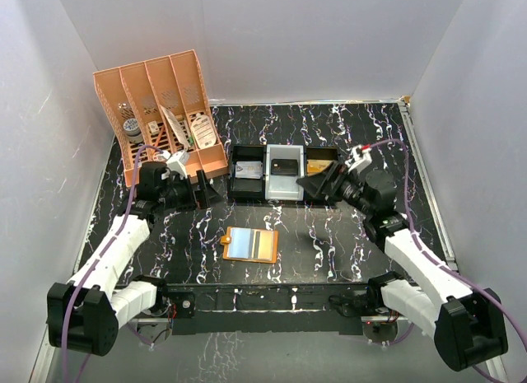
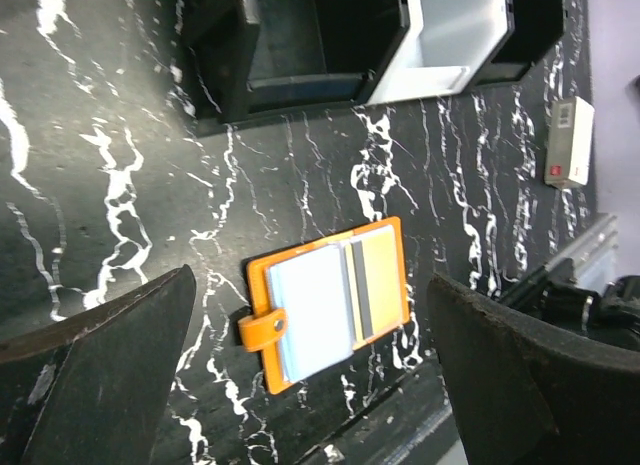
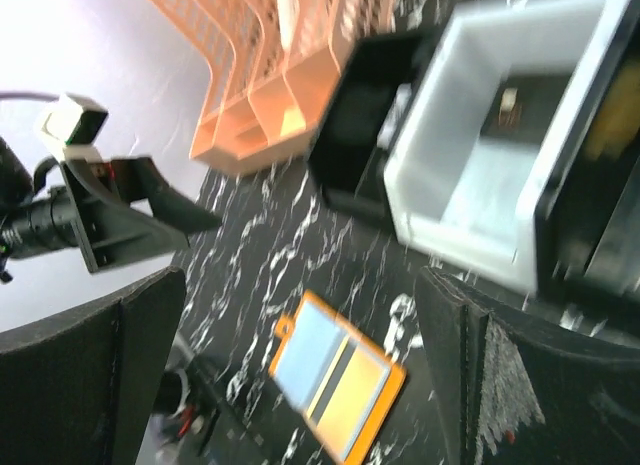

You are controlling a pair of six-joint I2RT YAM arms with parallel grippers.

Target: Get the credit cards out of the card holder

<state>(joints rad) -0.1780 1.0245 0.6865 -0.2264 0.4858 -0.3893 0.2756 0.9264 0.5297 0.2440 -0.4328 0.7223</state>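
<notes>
Card holder [image 1: 250, 245] lies open and flat on the marble-black table [image 1: 354, 132], at 6 o'clock from the tray row. No credit cards show inside it, and pale blue covers its left half.

- Left black tray [image 1: 234, 170]: a pale flat item.
- White tray [image 1: 282, 189]: black credit card.
- Right black tray [image 1: 321, 151]: gold card [image 1: 318, 165].
- Orange organizer [image 1: 165, 86], at 10 o'clock: slots hold small oddments, too small to name.

Left gripper [image 1: 206, 188] and right gripper [image 1: 317, 184] have their fingers spread wide and hold nothing. They flank the trays at 9 and 3 o'clock.

R-wrist view blurred: white tray [image 3: 440, 135], card holder [image 3: 335, 375] soft-edged; orange organizer [image 3: 260, 75] cut off at top edge
</notes>
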